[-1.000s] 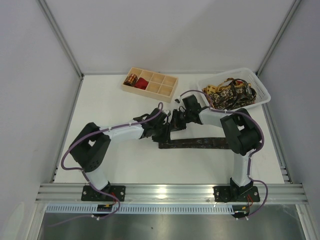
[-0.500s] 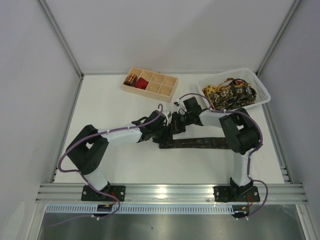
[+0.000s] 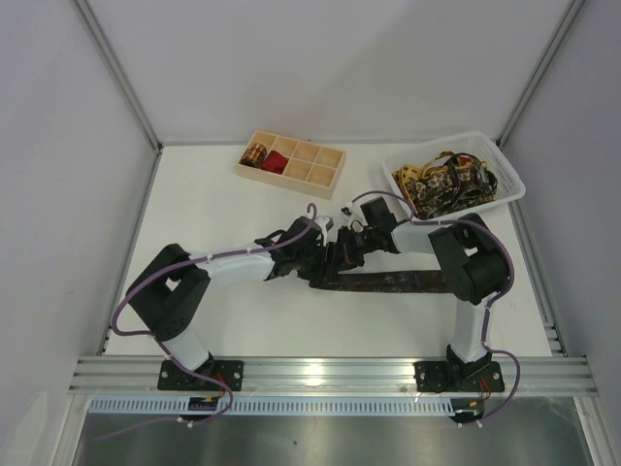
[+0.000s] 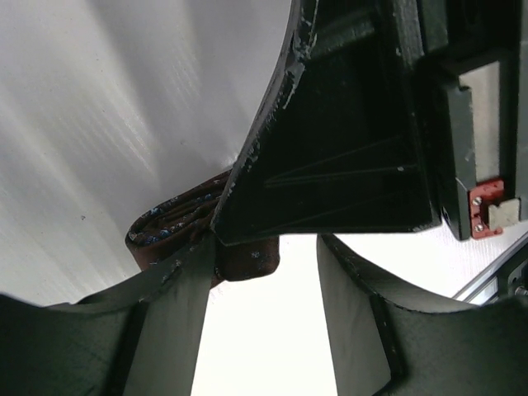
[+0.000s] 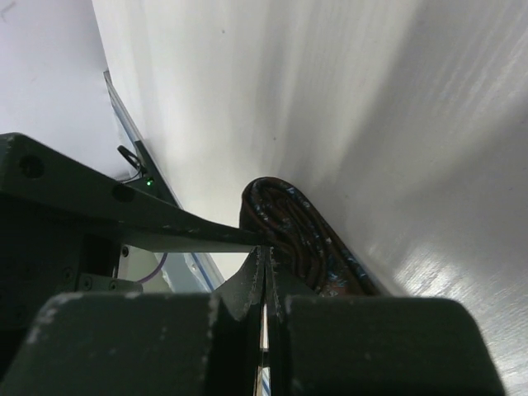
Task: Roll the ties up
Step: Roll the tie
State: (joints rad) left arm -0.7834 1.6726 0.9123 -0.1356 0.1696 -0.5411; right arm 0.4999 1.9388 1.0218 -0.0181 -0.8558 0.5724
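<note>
Top external view, and both arms are reaching in over the middle of the table (image 3: 223, 204), meeting at the left end of the dark brown tie (image 3: 398, 282). That tie is lying flat, stretched out towards the right arm's side. Only its left end is wound into a short roll. The left gripper (image 3: 325, 262) and the right gripper (image 3: 346, 252) are working nose to nose there. That makes sense to me: one is anchoring the start of the roll while the other is lining up to turn it.

Right wrist view now. The right gripper's fingers (image 5: 239, 305) are pressing almost together, with just a sliver of light showing between them. Their tips are biting at the edge of the roll, so I'm reading that as a pinch on the tie.

Over to the left wrist view. The left gripper's fingers (image 4: 165, 330) are standing well apart and gripping nothing. One finger is lying against the roll, and a corner of cloth is poking into the gap.

At the back, the wooden tray (image 3: 318, 155) is carrying a small coil (image 3: 255, 153) and a red tie (image 3: 275, 163) at its left end. The white basket (image 3: 506, 167) on the right is holding a tangle of gold-and-black ties (image 3: 441, 180), waiting their turn. I'm judging this roll as already begun: several layers are wound and the long tail is trailing flat.
</note>
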